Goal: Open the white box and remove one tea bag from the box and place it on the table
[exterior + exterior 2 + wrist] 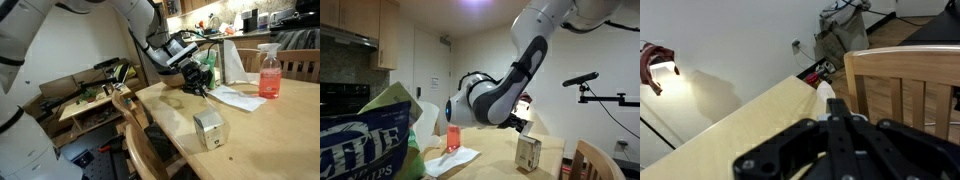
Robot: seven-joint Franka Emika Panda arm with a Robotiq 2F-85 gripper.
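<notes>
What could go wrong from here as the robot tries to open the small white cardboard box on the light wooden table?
The small white cardboard box stands not far from the light wooden table edge; a push on its flap might slide or tip it. The gripper is shut on the box's thin flap. Swinging aside, the arm might catch the pink spray bottle.

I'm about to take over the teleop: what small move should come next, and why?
Probably move the gripper gently to draw the white box's flap open. Its jaws are shut on the flap, and in an exterior view it hangs above the table right by the box.
</notes>
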